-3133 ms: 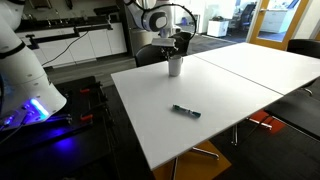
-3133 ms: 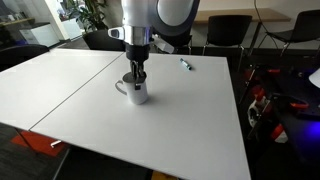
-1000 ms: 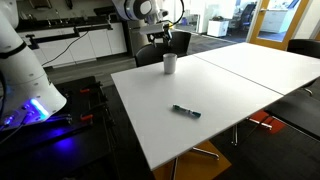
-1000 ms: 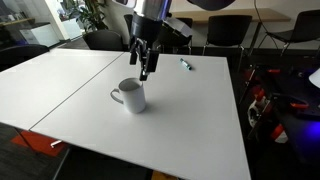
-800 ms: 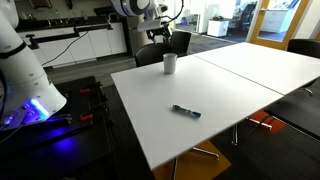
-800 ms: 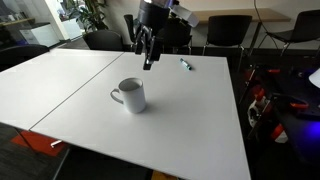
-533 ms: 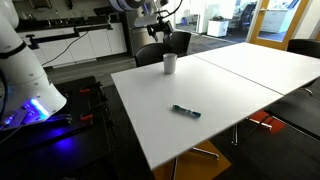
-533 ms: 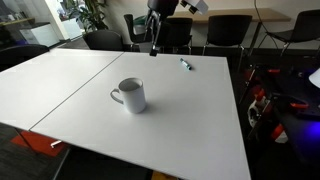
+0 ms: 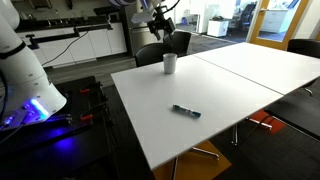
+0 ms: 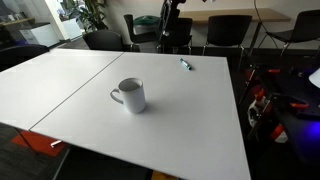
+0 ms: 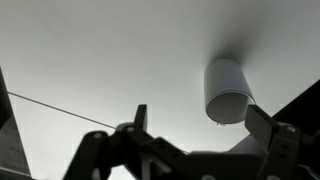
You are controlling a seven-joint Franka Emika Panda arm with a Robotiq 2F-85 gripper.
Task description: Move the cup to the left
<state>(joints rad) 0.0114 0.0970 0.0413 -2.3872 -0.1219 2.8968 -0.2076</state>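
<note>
The cup (image 9: 171,63) is a small white mug standing upright on the white table (image 9: 235,105), near its far edge. In the other exterior view the cup (image 10: 130,95) shows its loop handle, and nothing touches it. My gripper (image 9: 160,16) hangs high above the table, well clear of the cup, and reaches the top edge of the picture (image 10: 171,10). In the wrist view the gripper (image 11: 200,125) is open, with nothing between its fingers, and the cup (image 11: 228,90) lies far below it.
A dark blue marker (image 9: 186,111) lies on the table (image 10: 160,135) away from the cup, also seen as the marker (image 10: 185,65). Black chairs (image 10: 225,32) stand along the far side. My arm's white base (image 9: 25,75) stands beside the table.
The open gripper has risen up and away from the cup, almost leaving the top of both exterior views. The cup has shifted slightly, and the marker has stayed where it was.
</note>
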